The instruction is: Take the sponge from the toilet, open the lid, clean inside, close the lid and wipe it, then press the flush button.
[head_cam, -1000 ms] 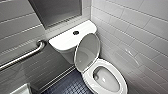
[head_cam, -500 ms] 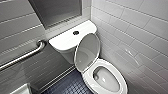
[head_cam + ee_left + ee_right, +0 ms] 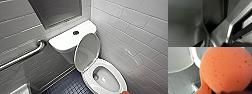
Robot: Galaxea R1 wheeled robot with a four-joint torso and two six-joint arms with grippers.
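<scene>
The white toilet (image 3: 88,79) stands in the corner with its lid (image 3: 86,52) raised and leaning back against the tank. The bowl (image 3: 106,80) lies open below it. The dark round flush button (image 3: 75,32) sits in the middle of the tank top (image 3: 63,41). A sliver of the orange sponge (image 3: 124,92) shows at the head view's lower edge, beside the bowl's front rim. The sponge (image 3: 224,69) looms large and close in the right wrist view, with my right gripper shut on it. Behind it are the lid (image 3: 178,58) and the seat rim (image 3: 196,58).
A metal grab bar (image 3: 25,55) runs along the left wall. A grey tiled wall (image 3: 135,32) stands close on the toilet's right. Dark blue floor tiles (image 3: 71,86) lie left of the bowl. The left wrist view has dark grey panels and a metal bar (image 3: 238,20).
</scene>
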